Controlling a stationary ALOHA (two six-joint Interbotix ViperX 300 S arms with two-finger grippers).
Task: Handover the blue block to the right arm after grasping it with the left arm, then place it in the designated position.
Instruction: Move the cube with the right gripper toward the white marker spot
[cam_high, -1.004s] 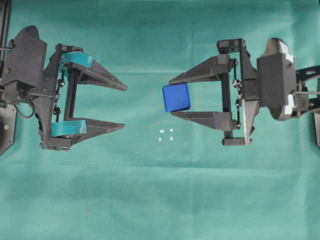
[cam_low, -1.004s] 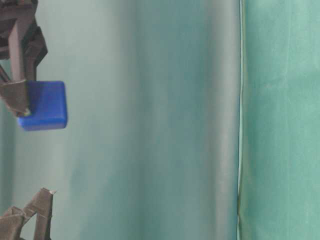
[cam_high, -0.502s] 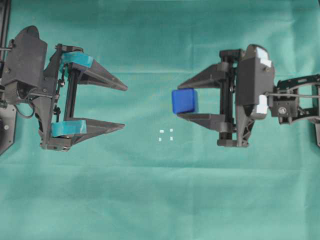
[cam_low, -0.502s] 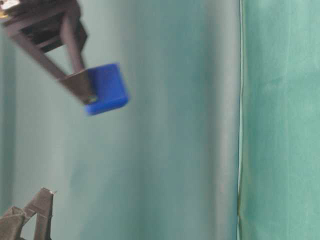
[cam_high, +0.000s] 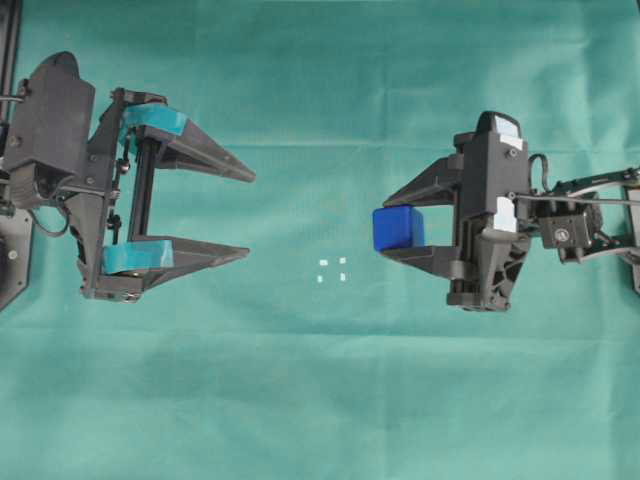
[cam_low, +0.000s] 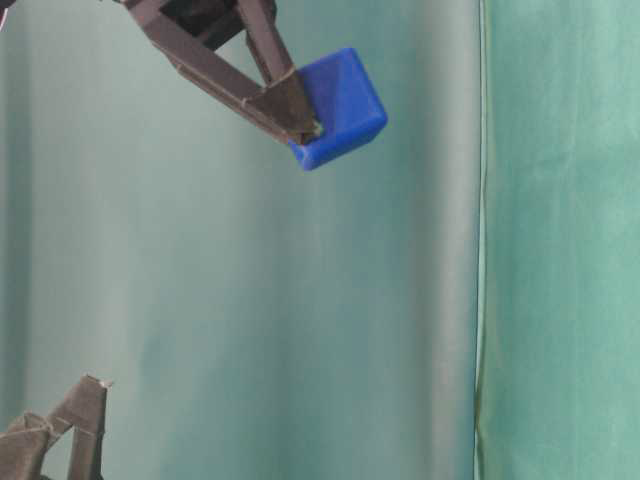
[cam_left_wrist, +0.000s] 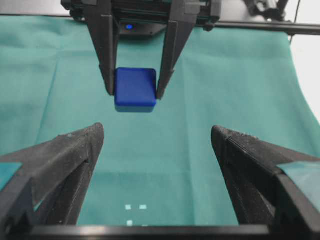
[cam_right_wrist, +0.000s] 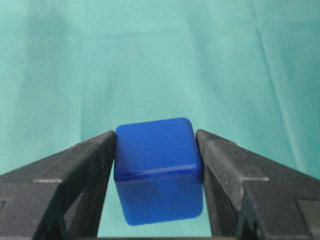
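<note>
Nearest the lens in the right wrist view: blue block (cam_right_wrist: 157, 170) pinched between the two all-black fingers (cam_right_wrist: 65, 185) of the right arm's claw (cam_high: 385, 222), both inner faces pressed flat on opposite sides of the cube, green cloth (cam_right_wrist: 150, 55) behind it. Overhead, the same claw sits at about 3 o'clock on the desk, fingertips pointing toward 9 o'clock, block at the tips. Table-level view shows the cube tilted, clear of the cloth. Designated position (cam_high: 332, 270), four small white marks, lies near the centre, at roughly 8 o'clock from the block and apart from it. Farthest, at 9 o'clock: left arm's claw (cam_high: 250, 215), turquoise tape bands (cam_high: 153, 118) on its fingers, spread wide and released, gripping nothing, tips facing the block.
</note>
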